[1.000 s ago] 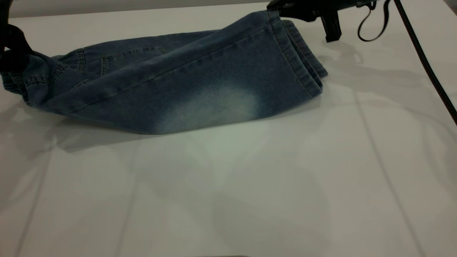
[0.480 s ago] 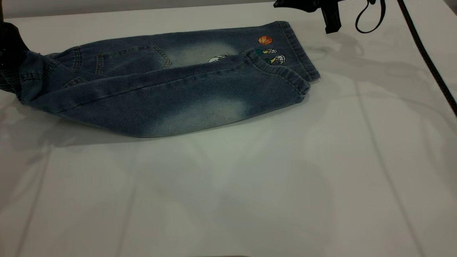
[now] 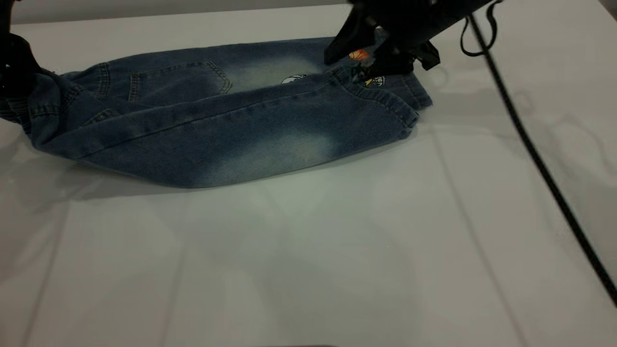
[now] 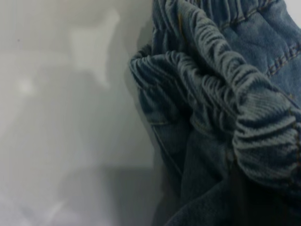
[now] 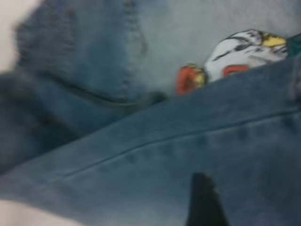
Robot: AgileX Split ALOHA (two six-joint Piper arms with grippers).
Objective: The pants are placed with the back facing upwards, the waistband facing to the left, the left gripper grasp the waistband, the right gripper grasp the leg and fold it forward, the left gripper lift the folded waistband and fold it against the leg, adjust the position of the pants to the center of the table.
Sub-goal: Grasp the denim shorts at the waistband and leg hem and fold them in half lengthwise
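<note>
The black two-fingered right gripper had dropped from the table's far edge onto the hem end of the folded blue denim pants; its jaw state couldn't be told. Pants lay far-left on the white matte table. Left wrist view showed the ruffled elastic waistband; right wrist view showed the cartoon print close up. The left gripper was at the waistband, grip unclear.

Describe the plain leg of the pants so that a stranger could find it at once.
On the white table lie blue denim pants, folded lengthwise. The plain leg is the upper layer, on the side nearer the camera. It has a pale faded patch and no cartoon, unlike the printed leg behind it.
</note>
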